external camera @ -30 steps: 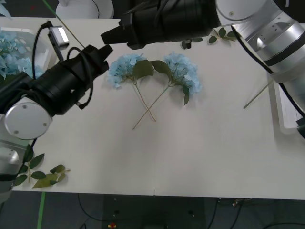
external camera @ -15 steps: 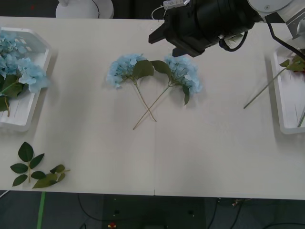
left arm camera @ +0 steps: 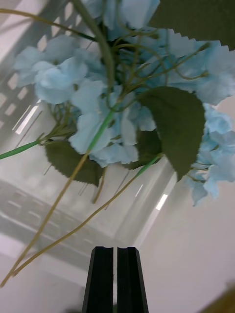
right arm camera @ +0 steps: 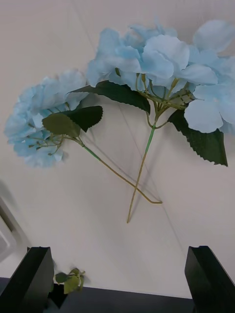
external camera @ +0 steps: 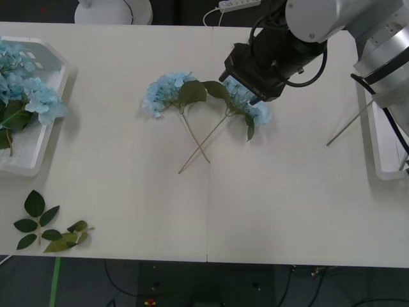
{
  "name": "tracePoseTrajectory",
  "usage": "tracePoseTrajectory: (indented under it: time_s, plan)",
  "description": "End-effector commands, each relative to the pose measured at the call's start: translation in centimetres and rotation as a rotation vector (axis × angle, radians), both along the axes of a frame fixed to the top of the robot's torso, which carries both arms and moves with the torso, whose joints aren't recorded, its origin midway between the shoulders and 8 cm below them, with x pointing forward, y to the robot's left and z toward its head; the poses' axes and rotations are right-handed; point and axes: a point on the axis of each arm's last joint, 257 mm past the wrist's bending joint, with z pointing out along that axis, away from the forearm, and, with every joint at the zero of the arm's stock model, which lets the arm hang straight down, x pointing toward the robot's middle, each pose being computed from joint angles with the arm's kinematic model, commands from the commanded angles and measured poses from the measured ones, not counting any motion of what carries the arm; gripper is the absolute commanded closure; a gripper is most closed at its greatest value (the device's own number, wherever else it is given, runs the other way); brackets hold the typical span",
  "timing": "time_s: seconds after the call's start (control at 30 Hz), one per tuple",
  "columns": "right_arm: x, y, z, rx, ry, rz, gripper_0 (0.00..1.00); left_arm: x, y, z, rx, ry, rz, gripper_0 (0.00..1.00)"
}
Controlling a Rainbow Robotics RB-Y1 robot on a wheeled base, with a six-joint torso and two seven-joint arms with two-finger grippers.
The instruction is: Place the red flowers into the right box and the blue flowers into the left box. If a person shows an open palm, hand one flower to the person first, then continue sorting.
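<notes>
Two blue flowers lie mid-table with crossed stems, the left one [external camera: 167, 93] [right arm camera: 41, 122] and the right one [external camera: 252, 102] [right arm camera: 161, 56]. My right arm's black wrist [external camera: 268, 64] hangs over the right one. The right gripper [right arm camera: 117, 261] is open above both of them, nothing between its fingers. The left box [external camera: 54, 57] at the table's left edge holds more blue flowers [external camera: 29, 96] [left arm camera: 122, 98]. Close over them is my left gripper [left arm camera: 116, 250], shut on a thin stem. A thin green stem [external camera: 345, 131] sticks out over the rim of the right box [external camera: 383, 169]; the red flowers' heads are hidden.
Loose green leaf sprigs [external camera: 51, 230] lie near the table's front left corner. A white round base [external camera: 112, 9] and a power strip [external camera: 239, 4] sit beyond the far edge. Bare tabletop stretches across the front half of the table.
The left arm has drawn back out of the front view. The right arm has swung right and come down over the right-hand blue flower in the middle.
</notes>
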Motion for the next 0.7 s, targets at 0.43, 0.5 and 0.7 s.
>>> tracePoseTrajectory:
  time_s: [0.43,0.5,0.7]
  plan:
    - [5.4,4.5,-3.4,0.069,-0.039,-0.177,0.21,-4.0,5.0,-3.2,0.284,0.128,-0.085,0.85]
    - [5.9,4.8,-4.4,0.072,-0.039,-0.195,0.21,-4.2,5.3,-3.5,0.295,0.135,-0.09,0.66]
    - [7.1,5.5,-7.1,0.076,-0.045,-0.246,0.21,-4.6,5.4,-4.2,0.335,0.107,-0.145,0.34]
